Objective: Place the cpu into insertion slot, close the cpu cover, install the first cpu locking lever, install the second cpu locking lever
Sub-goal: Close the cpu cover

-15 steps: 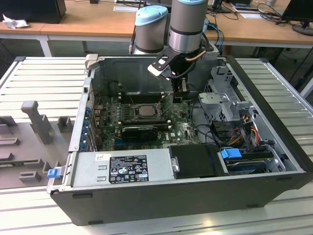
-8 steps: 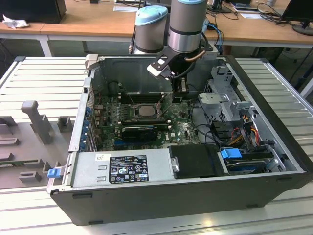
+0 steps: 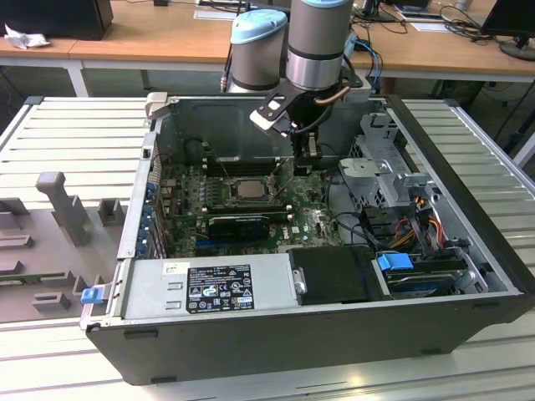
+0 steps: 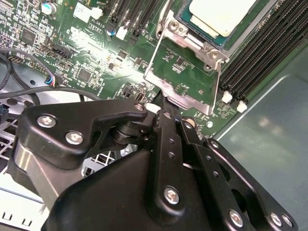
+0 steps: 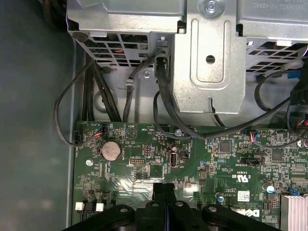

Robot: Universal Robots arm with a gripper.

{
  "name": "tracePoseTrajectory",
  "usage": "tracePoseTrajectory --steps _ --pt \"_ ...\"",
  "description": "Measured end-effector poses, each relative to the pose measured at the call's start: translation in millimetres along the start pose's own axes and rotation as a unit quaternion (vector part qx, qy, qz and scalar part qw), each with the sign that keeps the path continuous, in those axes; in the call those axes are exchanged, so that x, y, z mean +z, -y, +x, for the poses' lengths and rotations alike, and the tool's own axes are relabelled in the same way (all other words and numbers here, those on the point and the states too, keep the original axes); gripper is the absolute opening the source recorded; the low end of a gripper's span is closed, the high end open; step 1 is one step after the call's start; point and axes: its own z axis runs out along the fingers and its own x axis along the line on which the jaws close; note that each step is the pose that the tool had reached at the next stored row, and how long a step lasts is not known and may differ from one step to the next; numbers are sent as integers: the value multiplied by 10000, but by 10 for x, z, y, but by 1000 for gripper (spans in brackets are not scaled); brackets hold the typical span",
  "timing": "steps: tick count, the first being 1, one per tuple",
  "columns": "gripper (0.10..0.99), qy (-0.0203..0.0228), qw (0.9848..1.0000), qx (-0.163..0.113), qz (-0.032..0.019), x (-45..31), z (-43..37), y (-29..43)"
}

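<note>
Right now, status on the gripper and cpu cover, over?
Fingers shut, gripper at cpu cover edge. Seated: cpu in insertion slot; cover open. Loose cables beside arm, none across cover.

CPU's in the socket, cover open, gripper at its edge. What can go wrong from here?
1. The gripper, fingers shut, sits at the open cpu cover only by its thin free edge; it may slip onto the motherboard and its small parts.
2. If the cpu isn't lying flat, the closing cover might pinch it; flatness can't be judged here.
3. Black cables run close beside the gripper and might snag.
</note>
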Motion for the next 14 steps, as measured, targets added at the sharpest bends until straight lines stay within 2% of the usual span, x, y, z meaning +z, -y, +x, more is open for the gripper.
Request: tracePoseTrajectory --steps 14 --pt "106 0 10000 0 0 -1 1 33"
